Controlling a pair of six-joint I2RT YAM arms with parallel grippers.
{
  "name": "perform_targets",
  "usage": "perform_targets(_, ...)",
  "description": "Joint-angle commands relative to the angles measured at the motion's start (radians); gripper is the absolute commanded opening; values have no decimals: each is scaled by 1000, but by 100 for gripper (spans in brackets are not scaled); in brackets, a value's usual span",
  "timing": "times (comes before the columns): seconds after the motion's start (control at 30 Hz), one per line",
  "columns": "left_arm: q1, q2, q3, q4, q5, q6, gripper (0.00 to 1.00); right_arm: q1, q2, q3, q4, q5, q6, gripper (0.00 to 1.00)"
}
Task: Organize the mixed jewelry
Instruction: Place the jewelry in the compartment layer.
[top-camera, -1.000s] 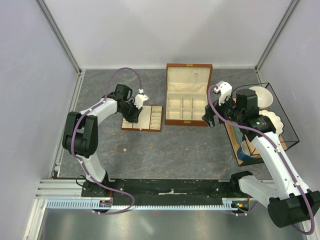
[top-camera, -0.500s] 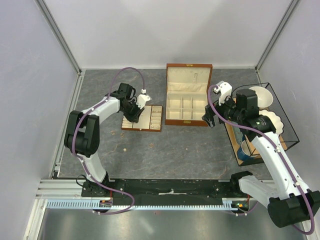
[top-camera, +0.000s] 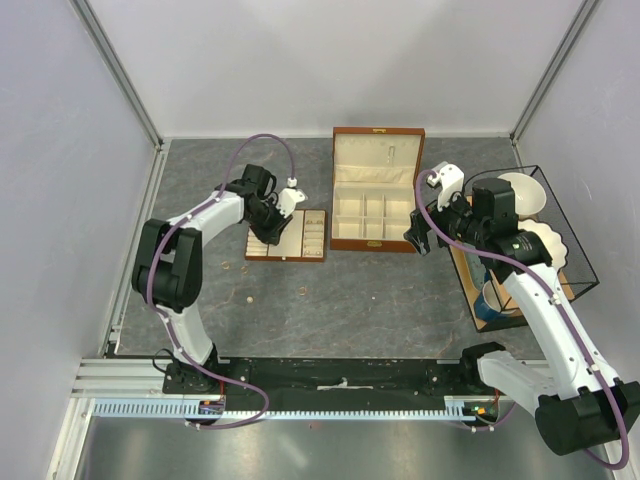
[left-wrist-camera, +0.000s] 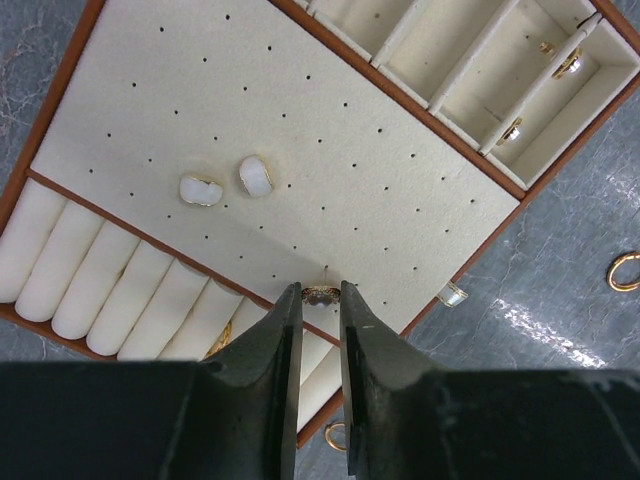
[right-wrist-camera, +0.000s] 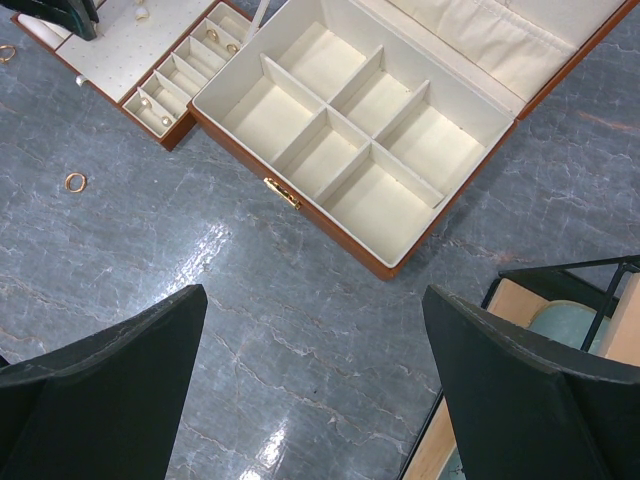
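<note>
Shifted slightly toward upper right overhead, my left claw (left-wrist-camera: 320, 291), narrow, pinches an earring (left-wrist-camera: 321, 294); roll slots (left-wrist-camera: 120, 290) lie just lower left.

The left arm reaches forward, elbow bent. The left hand (left-wrist-camera: 320, 298) points down, its fingers nearly together and pinching a tiny earring (left-wrist-camera: 321, 293) at the tips. The right arm stands raised, the right hand (right-wrist-camera: 312, 300) spread wide.
</note>
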Motion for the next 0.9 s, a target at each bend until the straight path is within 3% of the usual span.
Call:
perform_targets(0.0,-7,17,52,-13,-2,7,27,0,-15,-4,26,-11,-1,98)
perform_targets(0.87,-62,95,141,-104,-131,53,28,-1,-21,-9,30,-12,2,98)
